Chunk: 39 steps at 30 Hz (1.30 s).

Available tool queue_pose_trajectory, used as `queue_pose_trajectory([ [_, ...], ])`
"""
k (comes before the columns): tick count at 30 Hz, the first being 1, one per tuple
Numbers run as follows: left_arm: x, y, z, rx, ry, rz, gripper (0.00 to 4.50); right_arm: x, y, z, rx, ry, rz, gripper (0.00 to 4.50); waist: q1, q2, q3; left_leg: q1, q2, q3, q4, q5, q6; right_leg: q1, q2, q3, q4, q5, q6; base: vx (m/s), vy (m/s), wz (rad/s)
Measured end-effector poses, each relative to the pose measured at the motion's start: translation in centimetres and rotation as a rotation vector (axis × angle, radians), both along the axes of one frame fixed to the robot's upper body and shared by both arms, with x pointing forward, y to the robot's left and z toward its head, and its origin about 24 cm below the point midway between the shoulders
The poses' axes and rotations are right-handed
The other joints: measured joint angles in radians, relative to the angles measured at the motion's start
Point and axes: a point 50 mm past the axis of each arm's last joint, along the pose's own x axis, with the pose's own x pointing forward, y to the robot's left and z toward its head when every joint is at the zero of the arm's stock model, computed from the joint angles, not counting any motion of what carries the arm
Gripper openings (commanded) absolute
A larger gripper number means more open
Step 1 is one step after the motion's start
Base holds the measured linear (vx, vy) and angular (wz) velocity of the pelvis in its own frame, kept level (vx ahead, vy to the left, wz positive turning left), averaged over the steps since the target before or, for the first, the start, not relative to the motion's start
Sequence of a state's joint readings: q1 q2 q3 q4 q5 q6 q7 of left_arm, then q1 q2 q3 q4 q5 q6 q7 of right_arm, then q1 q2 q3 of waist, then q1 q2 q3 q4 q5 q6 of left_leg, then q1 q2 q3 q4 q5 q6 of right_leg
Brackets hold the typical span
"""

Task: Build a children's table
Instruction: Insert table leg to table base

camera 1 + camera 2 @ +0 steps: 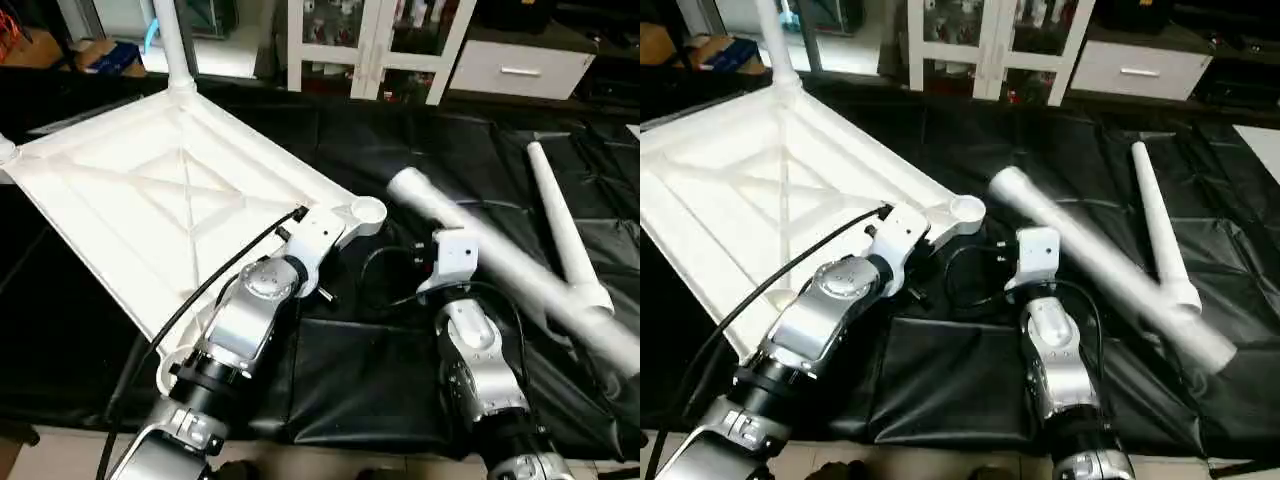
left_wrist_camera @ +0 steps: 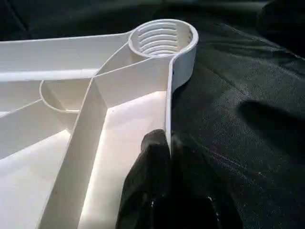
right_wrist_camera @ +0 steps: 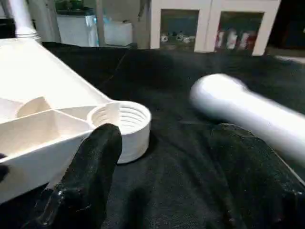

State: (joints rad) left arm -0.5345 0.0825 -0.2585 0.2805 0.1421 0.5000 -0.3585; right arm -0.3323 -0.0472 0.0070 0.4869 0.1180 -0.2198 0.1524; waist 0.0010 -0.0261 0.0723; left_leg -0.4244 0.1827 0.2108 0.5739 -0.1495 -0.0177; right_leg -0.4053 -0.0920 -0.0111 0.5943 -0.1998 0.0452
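**Children's table: two legs up, an empty corner socket waiting**

Head views: the children's table top (image 1: 150, 200) lies upside down on the black cloth (image 1: 360, 380), its X-ribbed underside facing up. One fitted leg (image 1: 172, 45) stands upright in the far corner socket, another in the left corner, cut off by the frame edge. The near corner socket (image 1: 366, 211) is empty. Two loose legs lie on the cloth to the right: a thick leg (image 1: 500, 265) on a slant, its rounded end near the empty socket, and a slimmer leg (image 1: 560, 225) crossing it farther right. By my reading, the job is partway along, with at least this near socket yet to be filled. The left gripper (image 1: 300, 215) sits at the top's rim beside the empty socket; the right gripper (image 1: 1032, 250) hovers between socket and thick leg.

Left wrist view: the black fingers (image 2: 159, 191) are pinched tight on the thin rim wall of the top, the threaded socket just beyond.

Right wrist view: the jaws stand wide apart with nothing between them, one finger (image 3: 93, 167) in front of the socket, the thick leg's end beyond the other.

Hard to tell: the top's corner by the left forearm is partly hidden, so its socket cannot be judged.
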Motion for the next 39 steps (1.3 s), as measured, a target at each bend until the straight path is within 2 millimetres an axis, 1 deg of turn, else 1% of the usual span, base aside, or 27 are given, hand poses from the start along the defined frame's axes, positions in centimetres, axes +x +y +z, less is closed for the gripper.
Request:
queue_pose_trajectory([
  [1, 0.0, 0.1, 0.0, 0.003, -0.002, -0.001, 0.0, 0.0, 0.1, 0.2, 0.008, -0.003, 0.01, 3.36, 0.0, 0.0, 0.0, 0.0, 0.0, 0.0, 0.0, 0.0, 0.0, 0.0, 0.0, 0.0, 0.0, 0.0, 0.0, 0.0, 0.0, 0.0],
  [3, 0.1, 0.6, 0.0, 0.014, -0.013, -0.012, 0.0, -0.1, 0.5, 1.5, 0.027, -0.041, 0.068, 3.36, -0.001, 0.002, 0.001, 0.0, 0.0, 0.0, 0.001, -0.001, -0.001, -0.001, 0.0, 0.0, 0.0, 0.001, -0.001, 0.0, 0.0, 0.0],
  [5, 0.1, 1.5, 0.0, 0.024, -0.023, -0.038, 0.0, 0.0, 0.8, 3.5, 0.039, -0.107, 0.125, 3.66, 0.003, 0.003, 0.002, 0.002, 0.001, 0.0, 0.001, 0.0, -0.001, 0.0, 0.0, -0.001, 0.001, 0.001, -0.001, 0.0, 0.0, 0.0],
  [7, 0.0, 2.2, -0.1, 0.035, -0.032, -0.076, 0.0, 0.2, 0.7, 4.9, 0.031, -0.148, 0.149, 3.75, 0.009, 0.004, 0.002, 0.002, 0.001, 0.0, 0.001, -0.001, -0.002, 0.001, 0.0, -0.001, 0.001, 0.002, -0.001, 0.0, 0.0, 0.0],
  [9, -0.2, 2.7, -0.2, 0.054, -0.047, -0.125, 0.0, 0.5, 0.2, 5.4, 0.012, -0.135, 0.144, 3.99, 0.017, 0.005, 0.002, 0.003, 0.001, 0.0, 0.001, -0.001, -0.003, 0.001, 0.0, -0.001, 0.001, 0.002, -0.002, 0.0, 0.0, 0.0],
  [11, -0.7, 3.0, -0.3, 0.07, -0.071, -0.187, 0.0, 0.8, -1.0, 5.1, -0.016, -0.078, 0.107, 4.15, 0.031, 0.005, 0.002, 0.003, 0.001, 0.0, 0.001, -0.002, -0.005, 0.002, 0.0, -0.001, 0.001, 0.002, -0.003, 0.0, 0.0, 0.0],
  [12, -0.8, 3.2, -0.3, 0.077, -0.076, -0.206, 0.0, 0.9, -1.5, 5.0, -0.023, -0.059, 0.091, 4.15, 0.037, 0.006, 0.002, 0.003, 0.001, 0.0, 0.001, -0.002, -0.005, 0.002, 0.0, -0.001, 0.001, 0.002, -0.003, 0.0, 0.0, 0.0],
  [14, -1.2, 3.6, -0.4, 0.091, -0.092, -0.257, 0.0, 1.3, -2.3, 5.0, -0.052, -0.004, 0.07, 4.4, 0.042, 0.008, 0.003, 0.003, 0.0, 0.001, 0.002, -0.002, -0.005, 0.002, -0.001, 0.0, 0.002, 0.003, -0.003, 0.0, 0.0, 0.0],
  [17, -2.2, 3.7, -0.7, 0.099, -0.102, -0.344, 0.0, 2.1, -4.1, 5.9, -0.122, 0.068, 0.029, 4.4, 0.053, 0.012, 0.003, 0.003, 0.0, 0.001, 0.004, -0.002, -0.005, 0.002, -0.002, 0.0, 0.002, 0.003, -0.002, 0.0, 0.0, 0.0],
  [18, -2.7, 3.6, -0.8, 0.094, -0.102, -0.381, 0.0, 2.7, -5.2, 6.4, -0.159, 0.104, 0.005, 4.4, 0.059, 0.014, 0.002, 0.003, -0.001, 0.001, 0.004, -0.002, -0.005, 0.003, -0.002, 0.0, 0.002, 0.003, -0.002, 0.0, 0.0, 0.0],
  [19, -3.3, 3.4, -0.9, 0.088, -0.101, -0.434, 0.0, 3.2, -6.9, 7.0, -0.191, 0.133, -0.043, 4.4, 0.07, 0.016, 0.002, 0.003, -0.001, 0.002, 0.004, -0.001, -0.004, 0.004, -0.003, 0.0, 0.002, 0.003, -0.002, 0.0, 0.0, 0.0],
  [20, -3.7, 3.2, -1.0, 0.087, -0.104, -0.472, 0.0, 3.5, -8.1, 7.6, -0.208, 0.14, -0.08, 4.4, 0.079, 0.017, 0.002, 0.003, -0.001, 0.004, 0.004, -0.001, -0.003, 0.004, -0.004, 0.0, 0.002, 0.003, -0.002, 0.0, 0.0, 0.0],
  [22, -4.2, 2.6, -1.0, 0.084, -0.108, -0.53, 0.0, 4.0, -9.6, 8.5, -0.231, 0.141, -0.138, 4.4, 0.09, 0.018, 0.001, 0.004, 0.001, 0.009, 0.004, 0.0, -0.002, 0.004, -0.004, 0.001, 0.003, 0.003, -0.002, 0.0, 0.0, 0.0],
  [24, -4.6, 2.2, -1.0, 0.079, -0.109, -0.575, 0.0, 4.3, -10.4, 8.5, -0.246, 0.167, -0.166, 4.4, 0.091, 0.018, 0.002, 0.004, 0.002, 0.013, 0.004, 0.001, -0.001, 0.003, -0.006, 0.001, 0.006, 0.003, -0.002, 0.0, 0.0, 0.0],
  [26, -5.0, 1.7, -1.1, 0.069, -0.106, -0.62, 0.0, 4.4, -12.1, 8.1, -0.289, 0.24, -0.213, 4.4, 0.091, 0.019, 0.002, 0.004, 0.0, 0.015, 0.006, 0.001, -0.001, 0.002, -0.01, 0.001, 0.008, 0.003, -0.002, 0.0, 0.0, 0.0],
  [28, -5.4, 1.4, -1.2, 0.048, -0.109, -0.657, 0.0, 4.3, -14.4, 7.8, -0.329, 0.341, -0.253, 4.4, 0.089, 0.02, 0.003, 0.004, -0.002, 0.017, 0.007, 0.001, 0.0, 0.003, -0.014, 0.0, 0.008, 0.004, -0.001, 0.0, 0.0, 0.0],
  [29, -5.5, 1.4, -1.3, 0.039, -0.11, -0.667, 0.0, 4.2, -15.1, 7.8, -0.335, 0.375, -0.255, 4.4, 0.087, 0.02, 0.003, 0.004, -0.002, 0.017, 0.008, 0.001, 0.0, 0.002, -0.014, 0.001, 0.009, 0.004, -0.001, 0.0, 0.0, 0.0],
  [32, -5.7, 1.1, -1.2, 0.023, -0.124, -0.69, 0.0, 4.1, -16.2, 7.3, -0.364, 0.465, -0.271, 4.4, 0.077, 0.018, 0.004, 0.003, -0.001, 0.017, 0.013, 0.001, 0.001, 0.001, -0.014, 0.001, 0.013, 0.004, -0.001, 0.0, 0.0, 0.0],
  [33, -5.7, 0.9, -1.0, 0.01, -0.136, -0.698, 0.0, 4.0, -16.7, 7.0, -0.38, 0.504, -0.286, 4.4, 0.077, 0.018, 0.004, 0.003, -0.001, 0.017, 0.013, 0.001, 0.001, 0.001, -0.014, 0.001, 0.014, 0.004, -0.001, 0.0, 0.0, 0.0],
  [34, -5.9, 0.5, -0.4, -0.031, -0.173, -0.729, 0.0, 3.7, -17.4, 6.5, -0.387, 0.551, -0.31, 4.4, 0.079, 0.017, 0.004, 0.003, -0.001, 0.017, 0.014, 0.001, 0.001, 0.001, -0.015, 0.0, 0.014, 0.004, -0.001, 0.0, 0.0, 0.0],
  [36, -5.9, -0.1, 0.6, -0.059, -0.227, -0.766, 0.0, 3.5, -18.0, 6.3, -0.392, 0.587, -0.321, 4.4, 0.078, 0.017, 0.004, 0.003, -0.001, 0.017, 0.015, 0.001, 0.001, 0.001, -0.015, 0.001, 0.015, 0.004, -0.001, 0.0, 0.0, 0.0],
  [37, -5.9, -0.3, 1.1, -0.073, -0.252, -0.781, 0.0, 3.5, -18.2, 6.2, -0.398, 0.608, -0.322, 4.4, 0.073, 0.017, 0.004, 0.003, -0.001, 0.017, 0.016, 0.0, 0.001, 0.001, -0.015, 0.001, 0.016, 0.004, -0.001, 0.0, 0.0, 0.0],
  [39, -6.0, -0.4, 1.2, -0.079, -0.264, -0.796, 0.0, 3.4, -18.7, 6.1, -0.407, 0.638, -0.328, 4.4, 0.064, 0.017, 0.004, 0.003, -0.001, 0.017, 0.016, 0.0, 0.001, 0.001, -0.015, 0.001, 0.016, 0.004, -0.001, 0.0, 0.0, 0.0],
])
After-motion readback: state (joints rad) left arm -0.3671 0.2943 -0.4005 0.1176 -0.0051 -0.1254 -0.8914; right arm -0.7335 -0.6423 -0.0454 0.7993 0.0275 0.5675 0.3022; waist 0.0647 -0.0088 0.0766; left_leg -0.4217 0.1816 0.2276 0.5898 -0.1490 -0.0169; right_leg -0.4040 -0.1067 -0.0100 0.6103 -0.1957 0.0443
